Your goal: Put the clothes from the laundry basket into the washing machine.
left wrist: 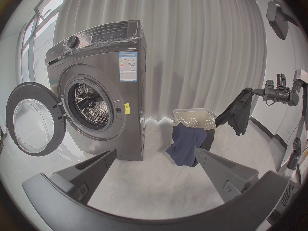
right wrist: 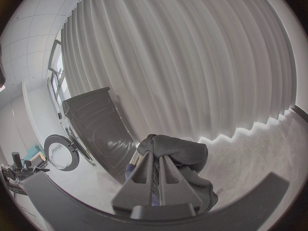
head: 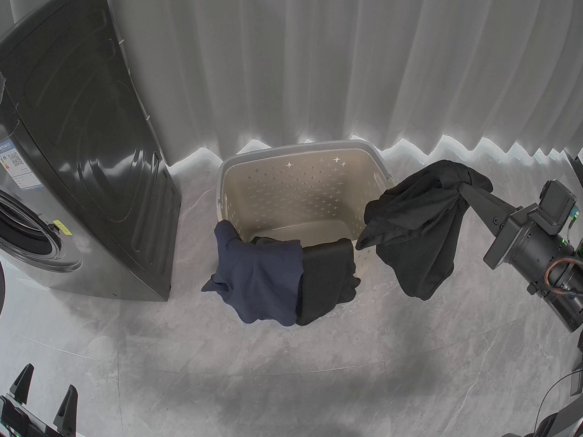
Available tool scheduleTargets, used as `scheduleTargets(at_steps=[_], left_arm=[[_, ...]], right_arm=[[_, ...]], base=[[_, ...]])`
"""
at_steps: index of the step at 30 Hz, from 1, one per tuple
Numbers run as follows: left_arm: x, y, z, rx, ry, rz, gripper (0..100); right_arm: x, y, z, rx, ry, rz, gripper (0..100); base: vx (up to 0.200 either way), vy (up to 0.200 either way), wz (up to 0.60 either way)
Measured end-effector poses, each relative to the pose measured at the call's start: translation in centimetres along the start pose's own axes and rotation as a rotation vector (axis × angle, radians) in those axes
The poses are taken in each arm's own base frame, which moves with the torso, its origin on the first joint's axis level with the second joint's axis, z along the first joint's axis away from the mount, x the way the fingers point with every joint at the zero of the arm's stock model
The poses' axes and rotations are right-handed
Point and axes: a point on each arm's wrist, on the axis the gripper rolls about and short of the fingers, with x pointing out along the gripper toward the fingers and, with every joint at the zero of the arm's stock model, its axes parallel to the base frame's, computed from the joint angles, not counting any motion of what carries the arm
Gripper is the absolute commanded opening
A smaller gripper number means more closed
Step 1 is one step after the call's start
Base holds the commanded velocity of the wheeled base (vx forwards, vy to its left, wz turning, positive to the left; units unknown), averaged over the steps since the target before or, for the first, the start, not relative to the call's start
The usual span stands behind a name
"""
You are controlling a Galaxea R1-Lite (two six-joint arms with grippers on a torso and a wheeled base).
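Hanging from clamped right gripper (right wrist: 156, 156), black garment (head: 419, 232) beside laundry basket (head: 303, 148).

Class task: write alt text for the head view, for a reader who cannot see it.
The right gripper holds a black garment in the air right of the basket. A navy garment and a dark garment hang over its front rim. The washer stands left; the left gripper sits low, jaws open.

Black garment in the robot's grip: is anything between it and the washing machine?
Only the laundry basket, on the floor between the black garment and the washing machine, whose door stands open.
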Motion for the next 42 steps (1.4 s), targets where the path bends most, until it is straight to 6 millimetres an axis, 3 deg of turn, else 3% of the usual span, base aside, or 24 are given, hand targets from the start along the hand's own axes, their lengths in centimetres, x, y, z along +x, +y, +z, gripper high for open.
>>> scheduleTargets(at_steps=[42], left_arm=[[0.00,0.00,0.00,0.000,0.000,0.000,100]], right_arm=[[0.08,0.04,-0.25,-0.001,0.011,0.002,0]], base=[[0.000,0.200,0.00]])
